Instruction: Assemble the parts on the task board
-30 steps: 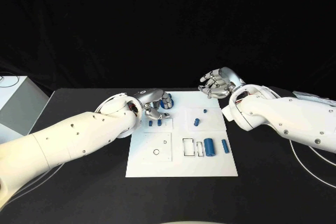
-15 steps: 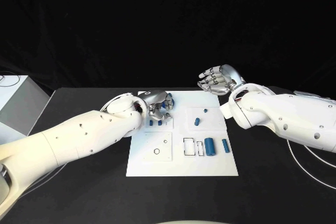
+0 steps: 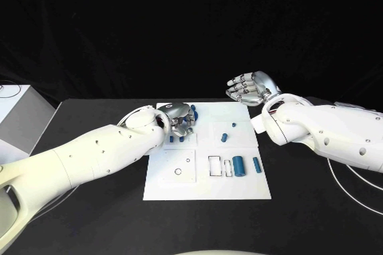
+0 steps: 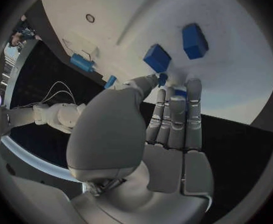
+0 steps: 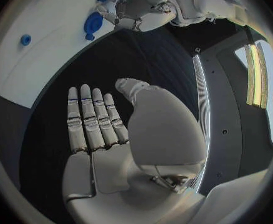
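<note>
Fingers of the left hand [image 3: 180,118] are around a blue part [image 4: 163,78] on the task board [image 3: 207,188]; next, gripping it, if it isn't gripped already, which cannot be told. Right hand [image 3: 249,90] is hanging wide, empty.

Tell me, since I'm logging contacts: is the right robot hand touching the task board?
Apart. The head view shows the right robot hand raised beyond the task board's far edge, holding nothing.

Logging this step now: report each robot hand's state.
Left robot hand: fingertips at small blue parts on the white task board; grip cannot be told.
Right robot hand: open, holding nothing.
</note>
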{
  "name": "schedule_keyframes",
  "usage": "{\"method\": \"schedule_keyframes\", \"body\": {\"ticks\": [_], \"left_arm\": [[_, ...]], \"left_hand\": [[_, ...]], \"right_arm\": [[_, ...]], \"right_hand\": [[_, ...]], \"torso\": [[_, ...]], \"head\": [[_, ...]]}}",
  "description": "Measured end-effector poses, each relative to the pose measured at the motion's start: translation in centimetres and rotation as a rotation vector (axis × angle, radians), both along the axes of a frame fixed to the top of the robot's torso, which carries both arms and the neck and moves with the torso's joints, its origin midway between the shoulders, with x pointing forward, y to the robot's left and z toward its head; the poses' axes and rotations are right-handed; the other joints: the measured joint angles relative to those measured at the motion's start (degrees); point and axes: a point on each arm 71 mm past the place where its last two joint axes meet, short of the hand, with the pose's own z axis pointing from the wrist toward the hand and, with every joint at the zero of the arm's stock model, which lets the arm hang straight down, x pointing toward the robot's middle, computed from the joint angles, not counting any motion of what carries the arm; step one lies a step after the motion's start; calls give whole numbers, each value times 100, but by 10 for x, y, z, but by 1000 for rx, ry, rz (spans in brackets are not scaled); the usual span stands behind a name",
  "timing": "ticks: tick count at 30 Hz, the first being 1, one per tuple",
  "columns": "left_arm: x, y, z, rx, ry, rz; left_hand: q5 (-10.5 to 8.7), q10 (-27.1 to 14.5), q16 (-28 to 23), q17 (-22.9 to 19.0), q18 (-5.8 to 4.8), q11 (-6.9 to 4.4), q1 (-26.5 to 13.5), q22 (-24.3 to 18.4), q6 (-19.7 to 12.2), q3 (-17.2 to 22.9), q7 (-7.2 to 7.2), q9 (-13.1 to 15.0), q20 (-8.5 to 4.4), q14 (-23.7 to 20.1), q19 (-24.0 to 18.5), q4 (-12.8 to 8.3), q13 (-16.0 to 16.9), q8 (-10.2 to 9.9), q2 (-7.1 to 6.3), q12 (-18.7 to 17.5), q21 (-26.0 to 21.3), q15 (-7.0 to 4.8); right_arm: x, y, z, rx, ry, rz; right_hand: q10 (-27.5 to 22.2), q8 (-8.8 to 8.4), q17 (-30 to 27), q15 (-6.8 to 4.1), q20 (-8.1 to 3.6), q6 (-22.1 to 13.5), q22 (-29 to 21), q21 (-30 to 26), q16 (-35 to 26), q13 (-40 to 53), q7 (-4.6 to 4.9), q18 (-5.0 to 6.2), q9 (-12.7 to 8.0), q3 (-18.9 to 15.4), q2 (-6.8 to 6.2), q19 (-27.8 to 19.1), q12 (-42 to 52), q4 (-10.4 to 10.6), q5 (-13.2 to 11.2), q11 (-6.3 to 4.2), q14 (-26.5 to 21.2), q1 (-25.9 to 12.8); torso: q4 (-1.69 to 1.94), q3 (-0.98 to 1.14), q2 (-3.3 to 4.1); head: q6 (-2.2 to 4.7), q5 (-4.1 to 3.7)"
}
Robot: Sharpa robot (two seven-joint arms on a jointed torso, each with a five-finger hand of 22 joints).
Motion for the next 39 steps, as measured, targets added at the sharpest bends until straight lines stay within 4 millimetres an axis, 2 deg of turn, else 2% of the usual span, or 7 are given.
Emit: {"method": "schedule_keyframes", "body": {"ticks": [8, 13, 16, 23, 33, 36, 39], "left_arm": [[-1, 0, -1, 20, 20, 7], [0, -1, -2, 27, 31, 13], [1, -1, -2, 27, 33, 17], [2, -1, -2, 23, 36, 24], [4, -2, -2, 14, 39, 29], [5, -2, -2, 10, 40, 30], [5, -1, -2, 7, 42, 30]], "left_hand": [[1, 0, 64, 54, -1, 0, -2, 174, 20, 83, -20, -48, 12, 0, 14, -38, -50, -43, 2, -48, 144, 0], [2, 43, 135, 74, -1, 43, -12, 252, 84, 132, -19, -74, 25, 37, 60, -22, -78, -77, -8, -67, 215, 7], [2, 146, 216, 122, -1, 7, -13, 360, 126, 206, -17, -93, 8, 101, 120, -50, -97, -97, -6, -67, 312, -11], [2, 326, 339, 184, -2, -46, 42, 567, 302, 409, -27, -121, -42, 222, 236, -206, -167, -131, 107, -112, 510, -56], [-17, 544, 466, 285, -2, -92, 50, 850, 420, 614, -31, -163, -101, 381, 351, -410, -240, -210, 176, -242, 772, -113], [-30, 556, 466, 126, -2, -81, 20, 874, 420, 649, -31, -198, -104, 381, 354, -468, -286, -317, 205, -377, 793, -113], [-30, 565, 466, 47, -2, -72, 20, 883, 420, 644, -31, -200, -104, 381, 354, -475, -325, -330, 206, -442, 797, -113]], "right_arm": [[0, 0, 0, 7, -3, 4], [0, 1, 1, 10, -4, 6], [0, 2, 1, 11, -4, 8], [0, 2, 0, 13, -3, 10], [0, 3, 0, 13, -1, 14], [0, 3, 0, 14, 0, 15], [0, 4, 0, 14, 1, 17]], "right_hand": [[0, -38, -78, -4, 1, 0, -98, 0, -67, -6, 0, -1, -30, -16, 0, -16, -89, -16, 23, 0, 34, 0], [0, -66, -98, -4, 1, 0, -118, 0, -67, -6, 0, -2, -39, -16, 0, -16, -121, -15, 23, 0, 34, 0], [1, -66, -107, -4, 1, 0, -126, 0, -92, -6, 0, -2, -39, -16, 0, -16, -155, -15, 23, 0, 34, 0], [9, -88, -114, -4, 1, 0, -135, 0, -101, -5, 0, -4, -47, -23, 1, -16, -155, -21, 23, 8, 34, -1], [22, -88, -132, -4, 1, 0, -154, 0, -100, -5, 0, -4, -52, -32, 24, -16, -177, -30, 23, 20, 34, -24], [21, -88, -144, 6, 1, 0, -169, 0, -100, -5, 0, -4, -52, -33, 24, -15, -177, -30, 44, 20, 44, -24], [40, -88, -146, 15, 1, 0, -179, 0, -100, -5, 0, -5, -52, -33, 24, -15, -177, -30, 44, 38, 53, -24]], "torso": [[0, -1, 2], [-2, -3, -1], [-1, -4, -2], [-4, -4, -2], [-8, -4, 4], [-9, -4, 4], [-8, 0, 4]], "head": [[-26, 8], [-35, 19], [-36, 21], [-47, 31], [-57, 38], [-63, 40], [-67, 40]]}}
